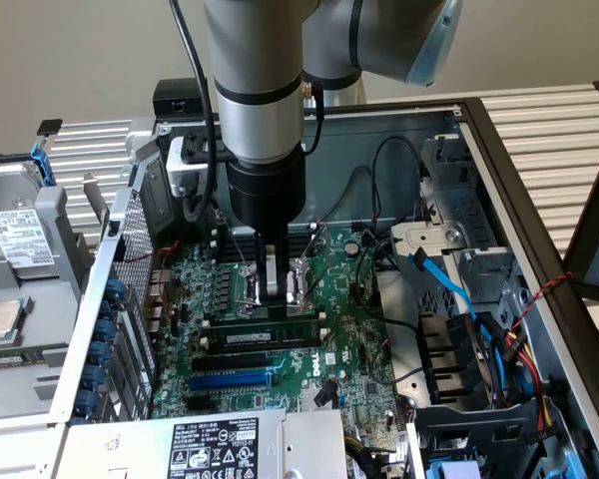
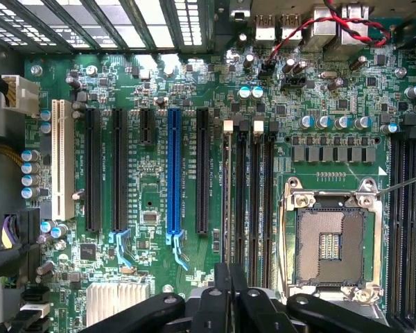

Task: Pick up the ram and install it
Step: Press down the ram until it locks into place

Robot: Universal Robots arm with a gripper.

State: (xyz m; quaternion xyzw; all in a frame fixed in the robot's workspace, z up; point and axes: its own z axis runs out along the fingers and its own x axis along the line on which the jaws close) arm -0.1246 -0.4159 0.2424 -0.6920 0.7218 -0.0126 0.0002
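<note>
Computer case point(image 1: 499, 170) lies open on its side, with the green motherboard point(image 1: 364, 399) flat in its floor and the arm reaching straight down into it. The gripper point(image 1: 280, 289) hangs over the board beside the bare CPU socket point(image 2: 331, 243). In the wrist view its jaws are drawn together with nothing between them.

The ram point(image 1: 265, 331) stands on its long edge along a black memory slot, just in front of the fingertips in the exterior view and behind the blue expansion slot point(image 1: 230, 379). Whether the fingertips touch it cannot be told.

I judge the stick light and stiff, but thin and easily damaged: its chips and contact edge should not be squeezed or scraped. The best hold looks to be across its flat faces near the middle of the upper edge, kept square to the slot.

The silver drive point(image 1: 15, 235) at the exterior view's left carries a white label too fine to read. The label point(image 1: 215, 447) on the unit at the front appears to read "DELL"; the ram's white strip is illegible.
</note>
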